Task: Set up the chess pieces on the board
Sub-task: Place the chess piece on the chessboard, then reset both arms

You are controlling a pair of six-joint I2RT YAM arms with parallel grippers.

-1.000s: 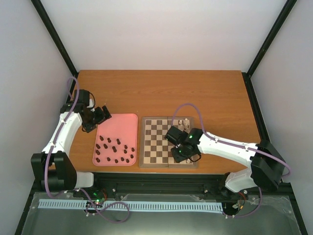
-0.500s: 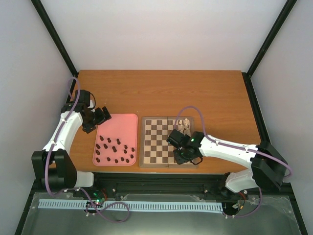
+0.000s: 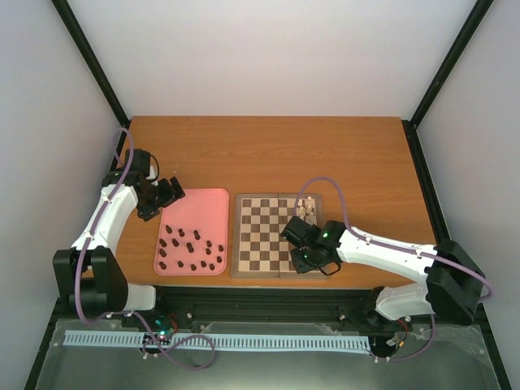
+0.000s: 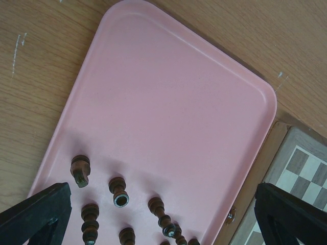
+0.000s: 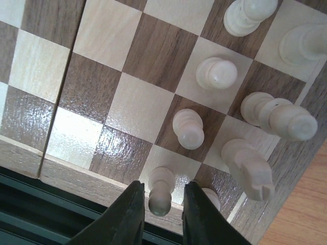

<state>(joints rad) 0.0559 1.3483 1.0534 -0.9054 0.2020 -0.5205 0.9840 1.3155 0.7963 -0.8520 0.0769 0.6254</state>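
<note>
The board (image 3: 260,236) lies at the table's near middle. Several cream-white chess pieces (image 3: 307,207) stand along its right side. In the right wrist view my right gripper (image 5: 162,204) straddles a white pawn (image 5: 161,191) standing on a light square at the board's near edge (image 5: 138,107). A thin gap shows on both sides of the pawn, so the jaws are open. More white pieces (image 5: 188,128) stand beside it. My left gripper (image 3: 172,193) is wide open and empty over the pink tray's far left corner, above the dark pieces (image 4: 118,191).
The pink tray (image 3: 199,211) left of the board holds several dark brown pieces (image 3: 191,252) standing in its near half. The tray's far half (image 4: 168,102) is bare. The board's corner (image 4: 306,163) touches the tray's right rim.
My right gripper has moved right and nearer, to the board's near right corner, around the white pawn. The left arm has hardly moved.
</note>
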